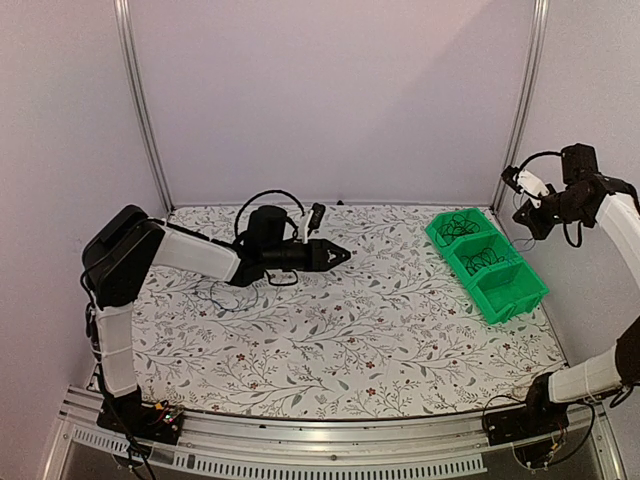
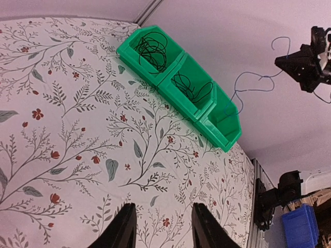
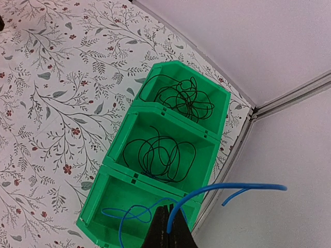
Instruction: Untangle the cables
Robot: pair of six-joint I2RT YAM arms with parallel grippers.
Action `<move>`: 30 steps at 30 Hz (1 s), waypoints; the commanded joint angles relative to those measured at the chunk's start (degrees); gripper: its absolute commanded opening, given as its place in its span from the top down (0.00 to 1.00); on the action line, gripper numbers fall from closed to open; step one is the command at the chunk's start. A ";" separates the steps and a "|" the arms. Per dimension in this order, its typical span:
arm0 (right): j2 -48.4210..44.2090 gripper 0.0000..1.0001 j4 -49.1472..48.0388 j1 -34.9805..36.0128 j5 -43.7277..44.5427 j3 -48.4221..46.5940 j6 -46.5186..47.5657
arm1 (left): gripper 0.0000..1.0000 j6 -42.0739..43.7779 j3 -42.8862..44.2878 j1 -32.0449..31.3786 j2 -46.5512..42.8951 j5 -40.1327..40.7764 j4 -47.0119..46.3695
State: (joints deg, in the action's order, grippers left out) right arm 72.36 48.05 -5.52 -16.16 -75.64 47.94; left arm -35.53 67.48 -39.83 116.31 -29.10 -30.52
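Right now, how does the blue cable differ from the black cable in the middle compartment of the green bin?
The blue cable is pinched by the right gripper, jaws shut, and hangs into an end compartment; the black cable lies free, untouched. The blue cable runs in open curves; the black cable sits in loose coils. Both are thin and meet the green bin.

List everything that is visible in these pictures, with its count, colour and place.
tablecloth: one, white with leaves, spread under everything
green bin: one, green, three compartments, on the cloth's right side
black cables: two, black, one coiled in the far compartment, one in the middle
blue cables: two, blue, one held by the right gripper, hanging into the near compartment, one on the cloth's left side
left gripper: one, black, open, empty, above the cloth
right gripper: one, black, shut on the blue cable, above the bin
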 commanded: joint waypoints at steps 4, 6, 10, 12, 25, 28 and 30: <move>-1.10 1.00 -2.34 -2.73 0.45 8.76 2.30 | 0.65 0.00 -0.66 0.80 -0.05 -0.43 0.40; -0.42 1.00 -4.60 -2.83 0.47 11.75 2.11 | 0.65 0.14 -0.90 0.76 -0.47 -0.26 0.66; 3.16 1.00 -7.83 -2.83 0.39 15.82 0.66 | 0.65 0.93 -1.87 0.96 -1.97 0.65 1.44; 5.75 1.00 -9.00 -2.83 0.70 17.01 0.08 | 0.64 1.36 -2.42 1.19 -2.81 1.28 2.05; 18.41 1.00 -10.48 -2.86 3.29 19.34 -0.28 | 0.65 3.85 -5.80 2.14 -7.14 4.25 5.29; 19.25 1.00 -10.43 -2.87 4.74 20.42 0.60 | 0.65 4.25 -6.45 2.52 -8.41 5.48 6.91; 19.65 1.00 -10.04 -2.88 5.65 20.92 1.15 | 0.65 4.77 -7.19 3.27 -10.10 7.37 8.69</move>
State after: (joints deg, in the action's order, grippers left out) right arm 90.91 38.11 -8.27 -12.84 -55.96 47.88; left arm -32.56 62.02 -38.35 110.15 -24.86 -25.39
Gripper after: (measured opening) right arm 0.019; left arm 0.355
